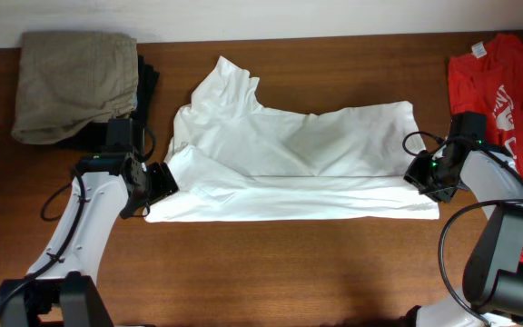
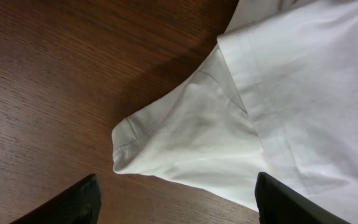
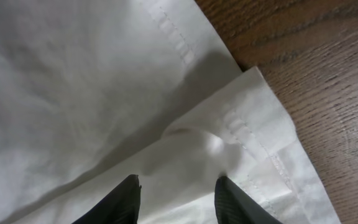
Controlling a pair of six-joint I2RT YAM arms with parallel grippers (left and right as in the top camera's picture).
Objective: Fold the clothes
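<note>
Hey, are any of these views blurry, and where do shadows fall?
Overhead: sharp, evenly lit. Left wrist: the sleeve of the white cotton T-shirt casts a soft shadow on the brown wooden table. Right wrist: stitching crisp, upper layer shades the lower.

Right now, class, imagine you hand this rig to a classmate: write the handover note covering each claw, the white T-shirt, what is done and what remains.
Left claw: open, at the sleeve, gripping nothing.
Right claw: open, astride the hem corner.
White T-shirt: flat on the table, sideways between both claws.
Done: near long edge looks folded over once.
Left: grasp both ends, finish the folds.
</note>
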